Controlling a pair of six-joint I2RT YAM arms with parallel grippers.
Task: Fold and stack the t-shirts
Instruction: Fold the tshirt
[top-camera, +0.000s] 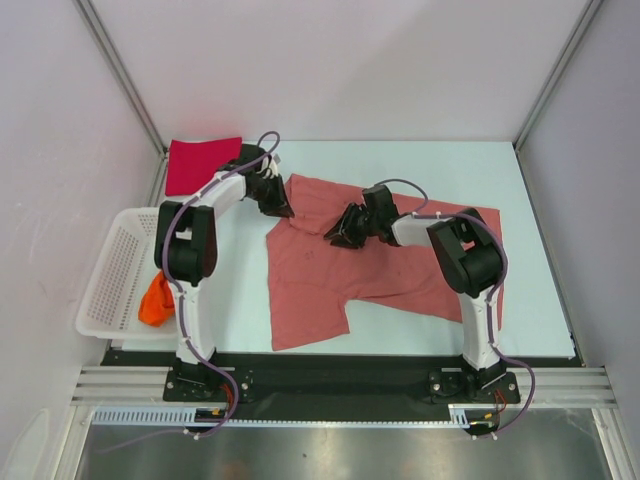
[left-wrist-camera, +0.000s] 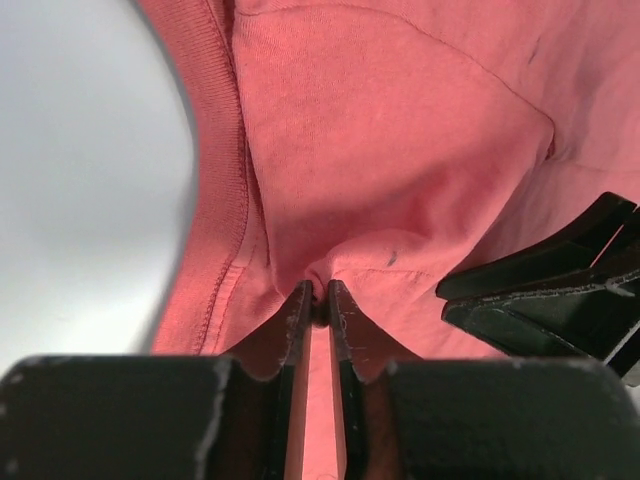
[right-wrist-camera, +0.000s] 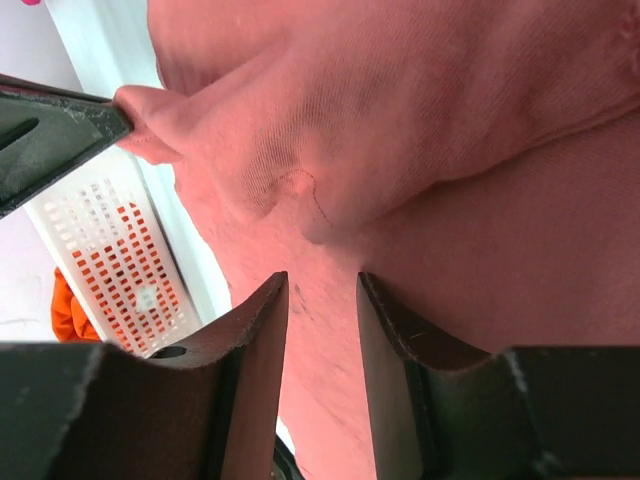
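at far left the orange tee is seen bunched at the basket corner, and the crimson tee is laid flat behind. the left jaws are nearly shut, with a fold of the salmon tee pinched beside its collar. the tee is spread over the worktop, its length judged to run rightward. the right jaws are held part open just short of the raised ridge, with nothing gripped. part of the cloth under the right arm is hidden.

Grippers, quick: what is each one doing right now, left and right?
Left gripper: closed, pinching a fold of the salmon-pink t-shirt.
Right gripper: open, jaws apart over the same shirt, nothing gripped.
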